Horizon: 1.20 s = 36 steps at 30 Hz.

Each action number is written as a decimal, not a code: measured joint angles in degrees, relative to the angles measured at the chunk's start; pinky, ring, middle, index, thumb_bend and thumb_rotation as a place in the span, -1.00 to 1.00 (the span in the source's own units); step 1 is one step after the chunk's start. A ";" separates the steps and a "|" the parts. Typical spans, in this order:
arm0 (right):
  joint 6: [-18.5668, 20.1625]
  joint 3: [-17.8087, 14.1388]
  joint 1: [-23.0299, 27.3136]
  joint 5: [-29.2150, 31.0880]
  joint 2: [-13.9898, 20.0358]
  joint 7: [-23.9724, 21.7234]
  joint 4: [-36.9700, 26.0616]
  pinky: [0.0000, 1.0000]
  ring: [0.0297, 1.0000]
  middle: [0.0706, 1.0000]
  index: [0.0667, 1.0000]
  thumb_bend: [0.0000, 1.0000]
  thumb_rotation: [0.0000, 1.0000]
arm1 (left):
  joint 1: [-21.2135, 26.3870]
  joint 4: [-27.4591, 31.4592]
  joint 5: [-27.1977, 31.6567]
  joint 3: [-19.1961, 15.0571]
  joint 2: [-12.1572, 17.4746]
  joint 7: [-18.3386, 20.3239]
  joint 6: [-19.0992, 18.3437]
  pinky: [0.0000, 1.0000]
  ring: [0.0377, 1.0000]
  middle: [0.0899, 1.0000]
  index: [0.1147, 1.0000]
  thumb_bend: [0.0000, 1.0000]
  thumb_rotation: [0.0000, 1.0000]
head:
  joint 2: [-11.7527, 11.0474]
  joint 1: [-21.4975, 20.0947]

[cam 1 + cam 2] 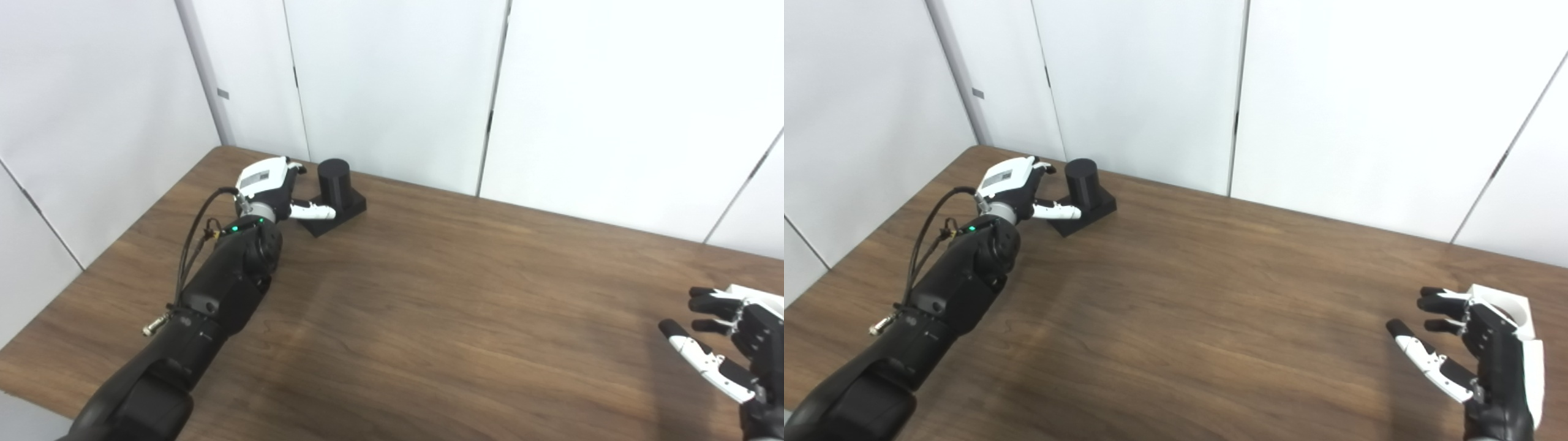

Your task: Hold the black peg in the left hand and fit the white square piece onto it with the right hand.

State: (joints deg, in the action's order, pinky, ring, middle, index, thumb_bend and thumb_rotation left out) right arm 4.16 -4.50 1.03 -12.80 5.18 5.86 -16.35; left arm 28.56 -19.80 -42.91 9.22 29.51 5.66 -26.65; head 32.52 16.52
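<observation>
The black peg [334, 177], a cylinder on a square black base, stands at the far left of the wooden table [429, 306]. My left hand [272, 187] is open right beside it on its left, thumb lying along the front of the base, fingers not closed on it. The white square piece [1507, 306] with a round hole lies at the table's right edge. My right hand [1476, 349] is part shut, fingers bent, just in front of and partly over the piece, not holding it. In the left eye view the piece [759, 294] is mostly hidden by the hand.
White wall panels [398, 86] stand close behind the table's far edge. The table's left edge runs diagonally near my left forearm [208, 306]. Bare wood lies between the two hands.
</observation>
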 measured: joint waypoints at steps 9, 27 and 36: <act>0.18 -0.04 -0.07 -0.07 -0.01 0.00 -0.05 0.12 0.26 0.25 -0.09 -0.01 -0.77 | 0.33 -2.26 0.43 0.97 -0.45 -0.02 0.01 0.97 1.00 0.99 0.66 1.00 0.21 | 0.00 -0.09; 0.23 -0.13 -0.16 0.29 0.00 -0.02 -0.20 0.13 0.26 0.26 -0.09 -0.02 -0.77 | 0.71 -4.80 0.56 3.42 -0.78 0.64 0.17 1.00 1.00 0.99 0.67 0.97 0.19 | 0.44 -0.44; 0.25 -0.15 -0.33 0.34 0.01 -0.03 -0.26 0.09 0.24 0.26 -0.09 -0.02 -0.77 | 1.86 -6.68 -0.64 7.17 -0.38 0.66 0.27 0.98 1.00 0.97 0.64 0.83 0.05 | 0.70 -0.62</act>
State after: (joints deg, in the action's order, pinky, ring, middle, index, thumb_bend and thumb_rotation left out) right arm 4.41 -4.65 0.70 -12.46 5.19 5.83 -16.61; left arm 30.42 -26.48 -43.55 16.39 29.13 6.32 -26.38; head 33.22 15.91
